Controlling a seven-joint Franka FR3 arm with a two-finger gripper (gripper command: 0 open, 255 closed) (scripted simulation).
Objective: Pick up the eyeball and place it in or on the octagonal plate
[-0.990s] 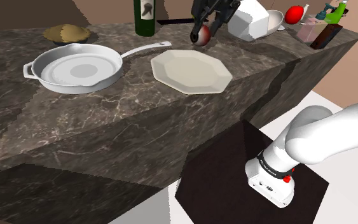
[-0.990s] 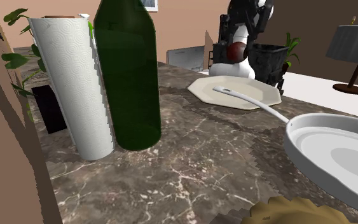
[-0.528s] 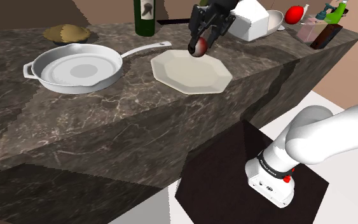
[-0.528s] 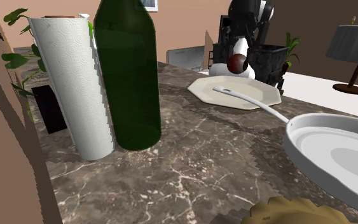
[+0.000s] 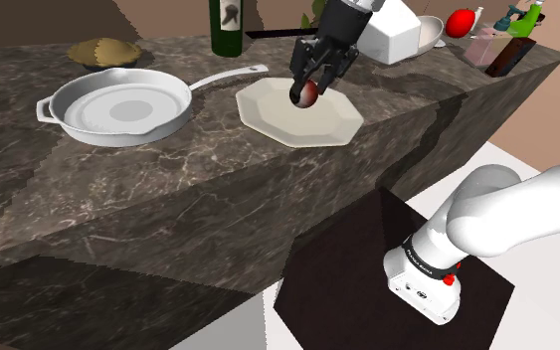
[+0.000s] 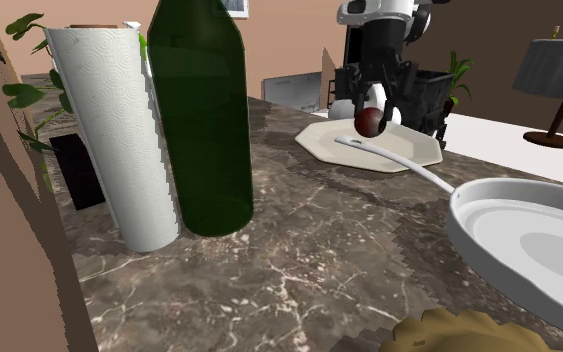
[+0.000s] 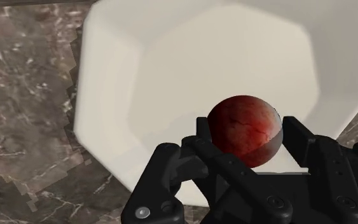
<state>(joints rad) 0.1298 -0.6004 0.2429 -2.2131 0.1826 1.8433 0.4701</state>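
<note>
Gripper [image 5: 308,87] was closed on dark red eyeball [image 7: 243,130], fingers clamped on both sides. Eyeball hung just above octagonal plate [image 5: 319,125], within its rim, so a release would prob land it on plate, not on marble counter [image 5: 168,189].

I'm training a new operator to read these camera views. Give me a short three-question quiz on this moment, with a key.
1. Pick one. The fingers are: A open, apart from the eyeball; B shut on the eyeball; C shut on nothing.
2. True or false: the eyeball is over the plate.
3. Fill in: in the second exterior view, the paper towel roll stands next to a dark green ____.
Key: 1 B. 2 true. 3 bottle.
</note>
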